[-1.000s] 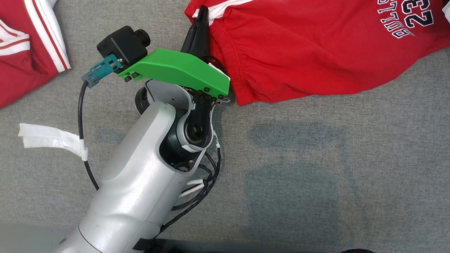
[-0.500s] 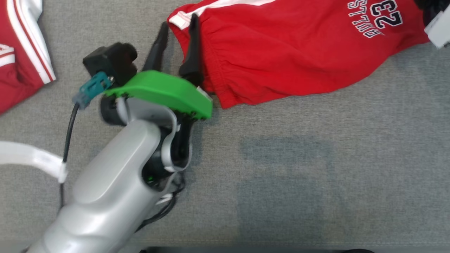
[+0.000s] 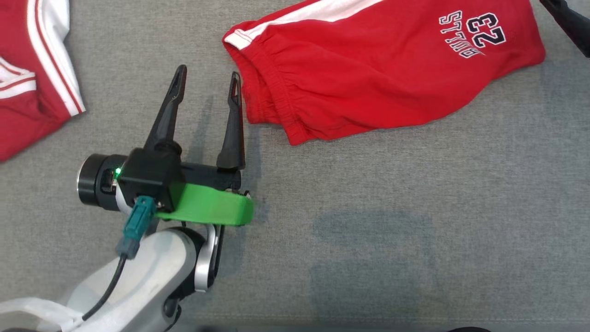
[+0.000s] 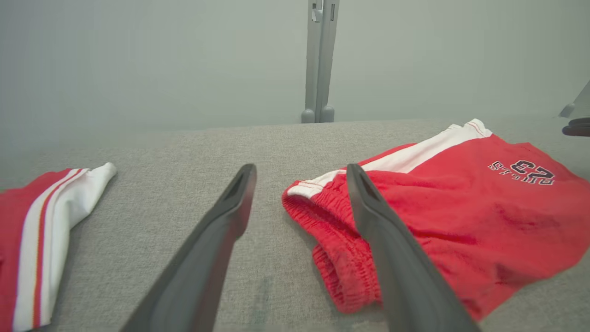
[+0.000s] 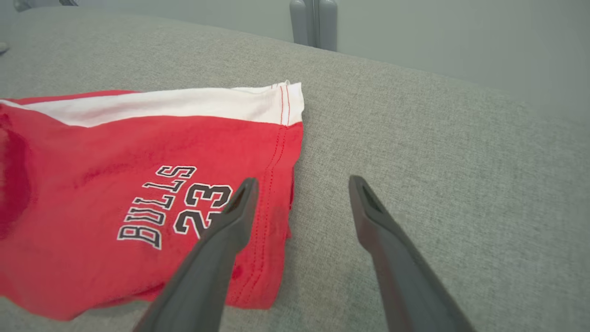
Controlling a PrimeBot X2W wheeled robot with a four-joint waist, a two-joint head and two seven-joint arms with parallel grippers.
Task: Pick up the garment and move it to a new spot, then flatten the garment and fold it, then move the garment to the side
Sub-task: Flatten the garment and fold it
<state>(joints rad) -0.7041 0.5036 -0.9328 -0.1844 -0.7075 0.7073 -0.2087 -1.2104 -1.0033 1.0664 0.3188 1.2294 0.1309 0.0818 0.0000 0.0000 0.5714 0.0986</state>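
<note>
Low at seven o'clock over the table (image 3: 415,230), my left arm reaches toward twelve, left pincer (image 3: 208,74) spread wide and empty. Shorts (image 3: 378,78) lie flat at one o'clock, waistband just beside it. My right pincer (image 5: 302,184) gapes empty at their hem.

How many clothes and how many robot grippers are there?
Clothes: 2, the shorts and the striped garment.
Grippers: 2, the left gripper and the right gripper, both open.
Total: 4.
</note>
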